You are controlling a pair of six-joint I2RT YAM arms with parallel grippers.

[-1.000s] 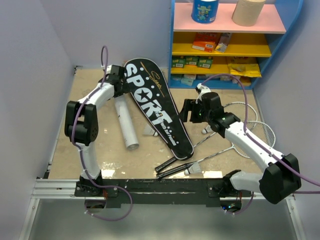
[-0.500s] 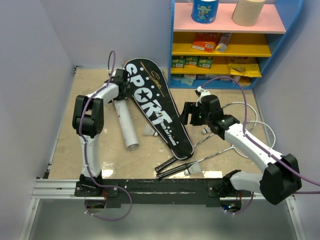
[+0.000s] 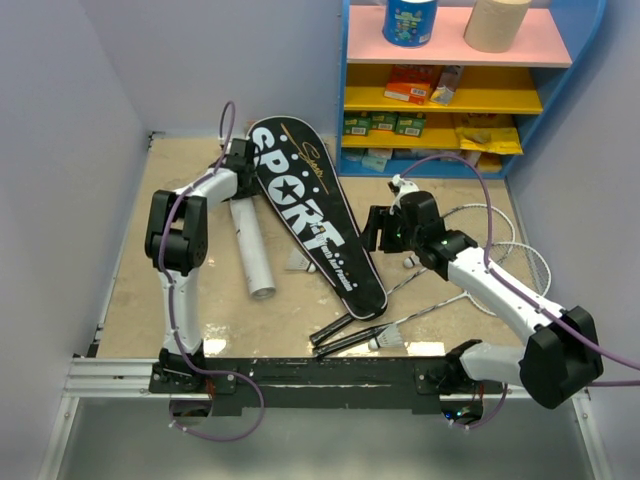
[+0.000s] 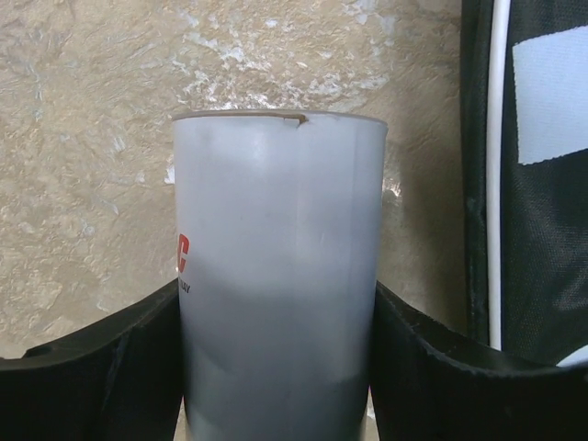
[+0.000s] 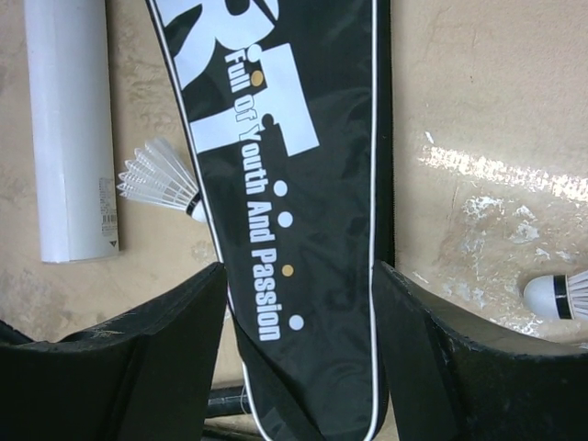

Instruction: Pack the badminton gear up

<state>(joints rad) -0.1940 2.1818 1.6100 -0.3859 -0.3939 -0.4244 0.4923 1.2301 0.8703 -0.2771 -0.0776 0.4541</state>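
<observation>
The long white tube (image 3: 251, 250) lies on the floor left of the black SPORT bag (image 3: 315, 215). My left gripper (image 3: 241, 180) is at the tube's far end. In the left wrist view its fingers (image 4: 110, 367) press both sides of the tube (image 4: 276, 202). My right gripper (image 3: 377, 230) is open above the bag's narrow end (image 5: 303, 138), both fingers by its right edge. Two silver rackets (image 3: 500, 245) lie at the right, handles (image 3: 340, 333) near the front. Shuttlecocks lie beside the bag (image 3: 298, 262), by the right arm (image 3: 413, 260) and near the handles (image 3: 386, 340).
A blue shelf unit (image 3: 445, 90) with boxes stands at the back right, with a blue-wrapped roll (image 3: 410, 20) and a beige roll (image 3: 497, 22) on top. Lilac walls close in the left and right. The black base rail (image 3: 320, 378) runs along the front.
My left arm has lowered its gripper onto the tube's far end. My right gripper has come down slightly over the bag.
</observation>
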